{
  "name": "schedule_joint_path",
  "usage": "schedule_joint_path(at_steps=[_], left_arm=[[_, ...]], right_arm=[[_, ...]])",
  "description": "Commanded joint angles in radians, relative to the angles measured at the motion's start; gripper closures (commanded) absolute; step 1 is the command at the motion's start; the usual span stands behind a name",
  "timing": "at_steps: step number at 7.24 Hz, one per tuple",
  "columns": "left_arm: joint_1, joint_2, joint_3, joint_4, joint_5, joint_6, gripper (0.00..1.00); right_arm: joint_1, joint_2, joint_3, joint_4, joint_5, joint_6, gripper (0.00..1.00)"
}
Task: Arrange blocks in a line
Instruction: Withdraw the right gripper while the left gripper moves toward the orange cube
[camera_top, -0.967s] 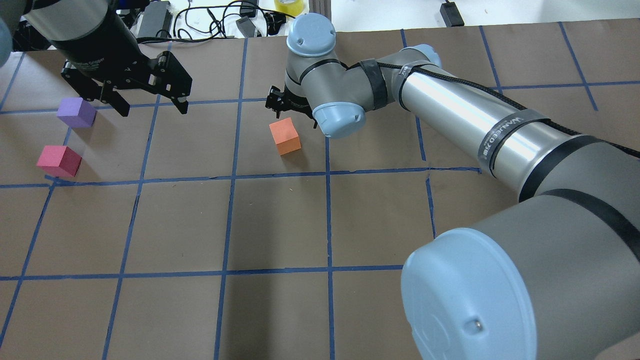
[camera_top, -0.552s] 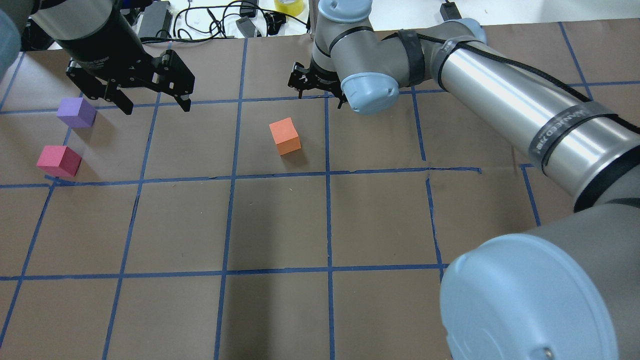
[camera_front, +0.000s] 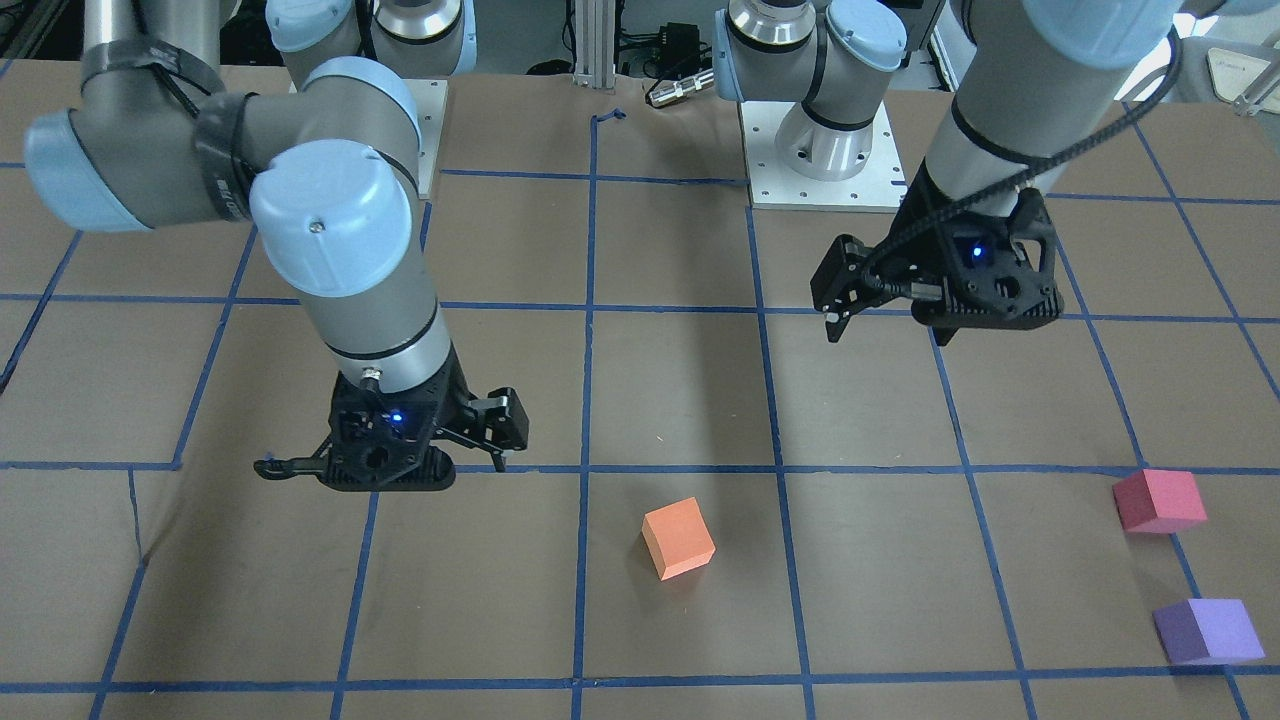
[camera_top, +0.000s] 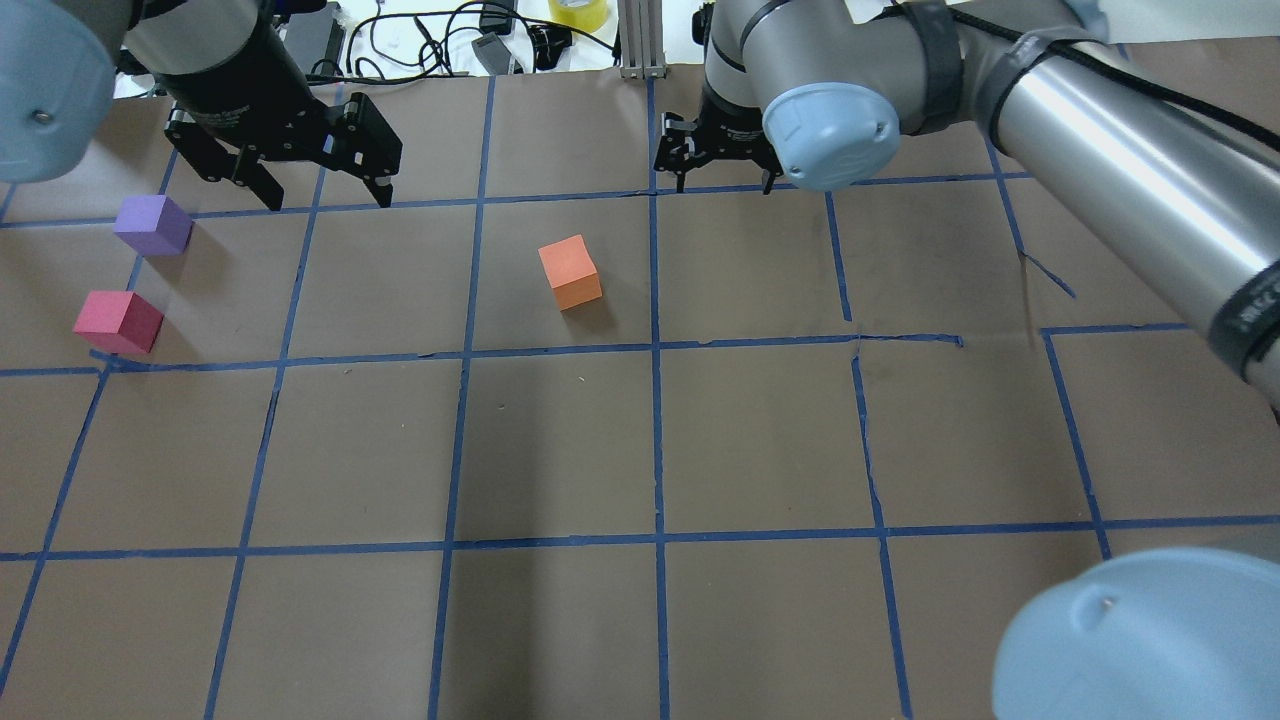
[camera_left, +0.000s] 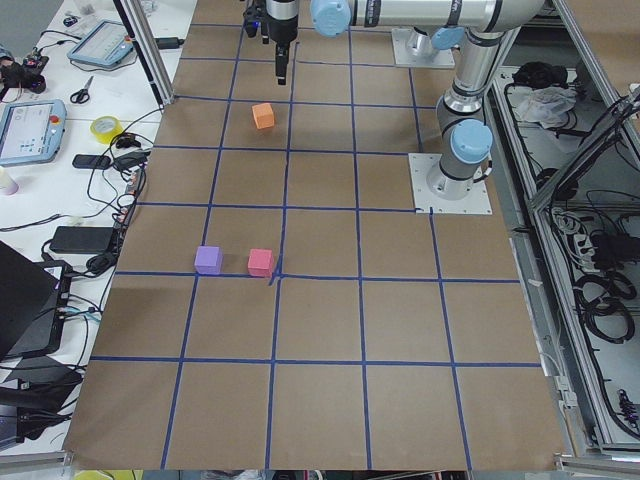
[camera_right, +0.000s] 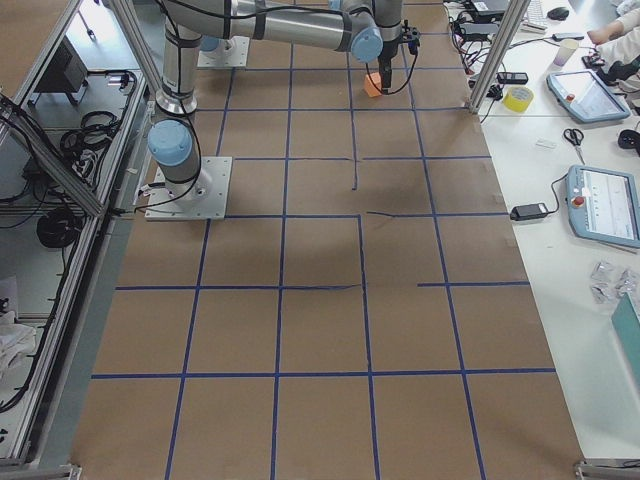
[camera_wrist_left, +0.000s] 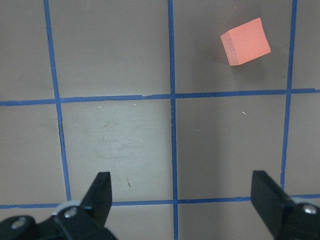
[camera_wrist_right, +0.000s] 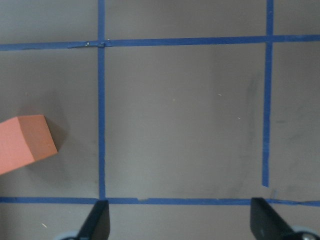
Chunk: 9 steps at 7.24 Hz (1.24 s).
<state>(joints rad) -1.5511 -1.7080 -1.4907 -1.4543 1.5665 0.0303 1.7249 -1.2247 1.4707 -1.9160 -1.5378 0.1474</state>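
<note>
Overhead exterior footage serves as the main reference. Nearest the robot, on the brown table (camera_top: 560, 450) crossed by blue tape lines (camera_top: 540, 351), the red-pink block (camera_top: 118, 322) is seen at the far left, lying flat. A little further out, the orange block (camera_top: 570, 272) is found near the middle, well apart from the other two and turned slightly askew to the tape. The purple block (camera_top: 152, 224) is set just beyond the red-pink one, near it but not touching. None of the three has been shifted over the past second. Further out, the left gripper (camera_top: 328, 198) is held above the table, beyond and to the right of the purple block, its jaws spread wide with nothing between them, as is confirmed by its wrist camera. Furthest out, the right gripper (camera_top: 724, 183) has been drawn back: a second ago it hung just behind the orange block, and now it is carried off beyond and to the right of it, jaws wide apart and empty. The orange block is thus left unheld where it lies, and since the three cubes are not on one straight line, the task is judged unfinished. All three are seen as small matte cubes of equal size, plain-faced and sharp-edged, each narrower than an open gripper's span.
</note>
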Motion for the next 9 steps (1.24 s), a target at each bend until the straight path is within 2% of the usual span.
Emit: schedule_joint_path(at_steps=[1, 4, 6, 7, 9], left_arm=[[0.0, -0.132, 0.01, 0.105, -0.005, -0.021, 0.0], [-0.023, -0.286, 0.012, 0.283, -0.037, -0.244, 0.0], [-0.087, -0.369, 0.012, 0.319, -0.069, -0.402, 0.0], [-0.119, -0.407, 0.03, 0.363, -0.069, -0.49, 0.0], [-0.176, -0.462, 0.055, 0.374, -0.068, -0.561, 0.0]], right_arm=[[-0.098, -0.141, 0.098, 0.087, -0.004, -0.154, 0.0], [-0.131, -0.318, 0.157, 0.251, -0.033, -0.167, 0.0], [-0.13, -0.329, 0.146, 0.235, -0.021, -0.143, 0.0], [-0.131, -0.32, 0.149, 0.239, -0.034, -0.123, 0.0], [-0.134, -0.331, 0.148, 0.238, -0.074, -0.117, 0.0]])
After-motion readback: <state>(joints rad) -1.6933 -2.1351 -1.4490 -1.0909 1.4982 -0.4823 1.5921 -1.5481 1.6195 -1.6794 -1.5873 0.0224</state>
